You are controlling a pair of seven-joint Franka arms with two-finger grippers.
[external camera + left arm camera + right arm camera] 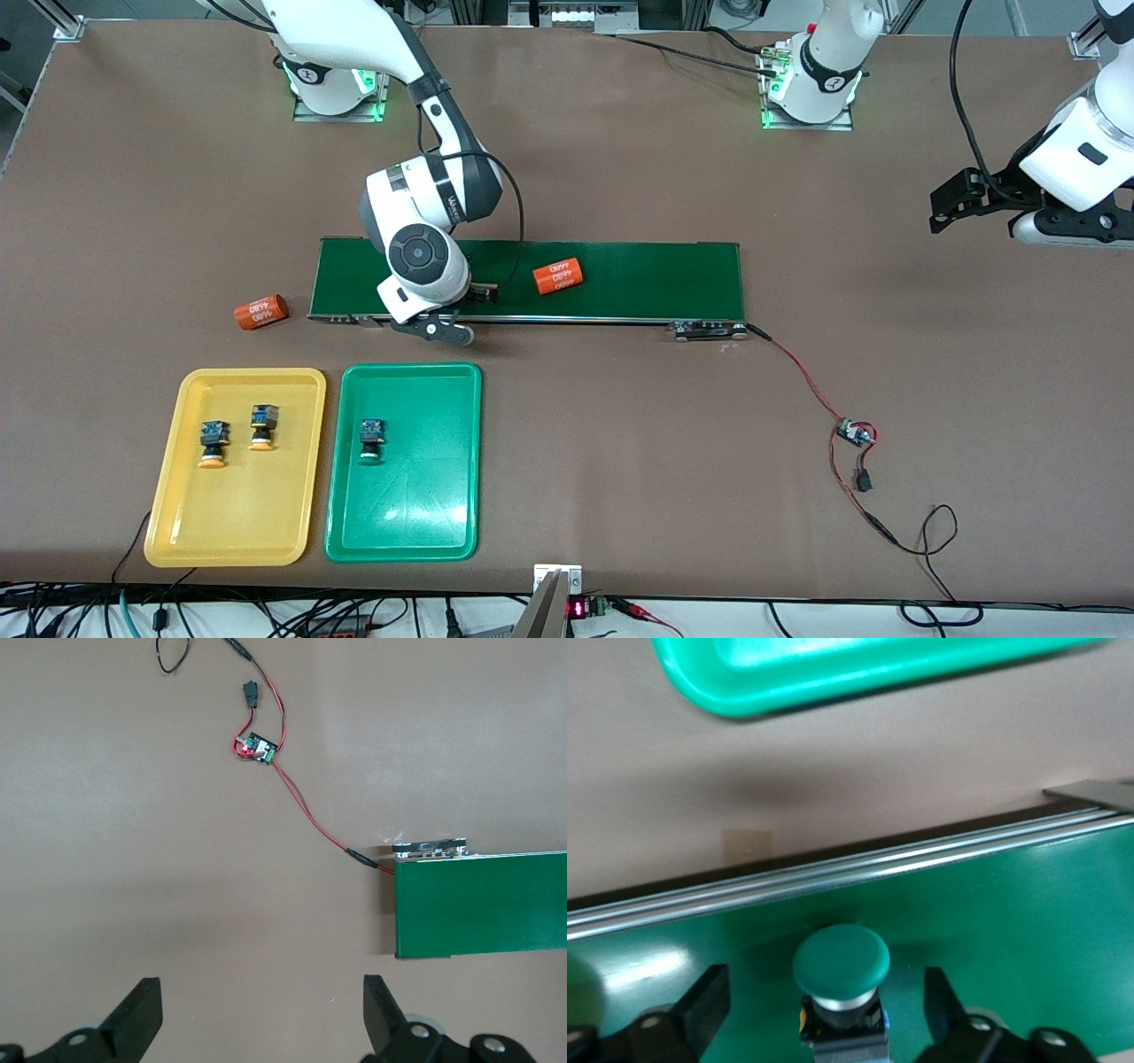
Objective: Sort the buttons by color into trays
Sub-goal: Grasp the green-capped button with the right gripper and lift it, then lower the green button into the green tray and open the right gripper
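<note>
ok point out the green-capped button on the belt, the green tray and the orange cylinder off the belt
green-capped button [840, 961], right wrist view, top of its cap
green tray [416, 523], front view, bare floor
orange cylinder [261, 311], front view, its lettered side

Four small push-button switches with black-and-blue bodies are in view: two with yellow-orange caps [213, 443] [262, 427] in the shallow yellow plastic tray [168, 523], one green-capped [371, 439] in the matching green plastic tray [425, 532], and another green-capped one [840, 967] on the single long dark-green conveyor belt [647, 279]. Two orange cylinders with white lettering [558, 276] [261, 312] and two white robot arms complete the count.
</note>
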